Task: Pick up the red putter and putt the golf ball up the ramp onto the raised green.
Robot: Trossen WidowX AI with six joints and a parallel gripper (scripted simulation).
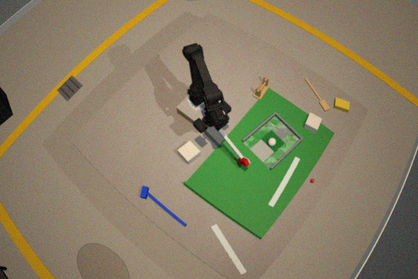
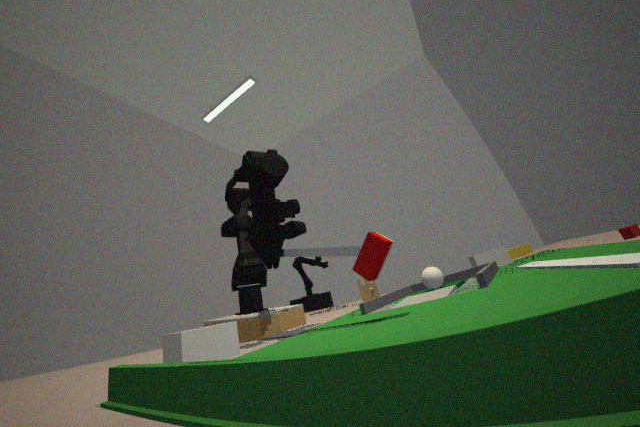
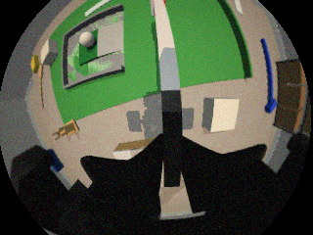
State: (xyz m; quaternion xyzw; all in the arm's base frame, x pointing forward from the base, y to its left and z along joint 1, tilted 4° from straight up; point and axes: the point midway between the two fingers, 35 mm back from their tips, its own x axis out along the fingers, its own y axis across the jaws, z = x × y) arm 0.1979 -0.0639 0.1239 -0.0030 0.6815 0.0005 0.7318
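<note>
My gripper point(image 2: 275, 263) point(image 3: 168, 136) is shut on the grey grip of the red putter point(image 1: 243, 161) point(image 2: 372, 255) point(image 3: 167, 59). Its pale shaft reaches out over the green mat point(image 1: 232, 188) point(image 2: 361, 335) point(image 3: 205, 54), and its red head hangs a little above the mat, clear of the ball. The white golf ball point(image 1: 272, 142) point(image 2: 432, 277) point(image 3: 87, 39) sits on the dark green square point(image 1: 279, 144) point(image 3: 88, 58), inside the low grey border point(image 1: 289, 153). The pale grey ramp point(image 1: 260, 150) lies on the putter's side of the square. In the wrist view the putter head is nearly out of frame.
A blue putter point(image 1: 165, 207) point(image 3: 268, 73) lies left of the mat. Pale blocks stand by the near mat edge point(image 1: 189, 151) and at its far corner point(image 1: 313, 121). A wooden stand point(image 1: 261, 89), a yellow block point(image 1: 341, 104) and a white strip point(image 1: 284, 181) are also there.
</note>
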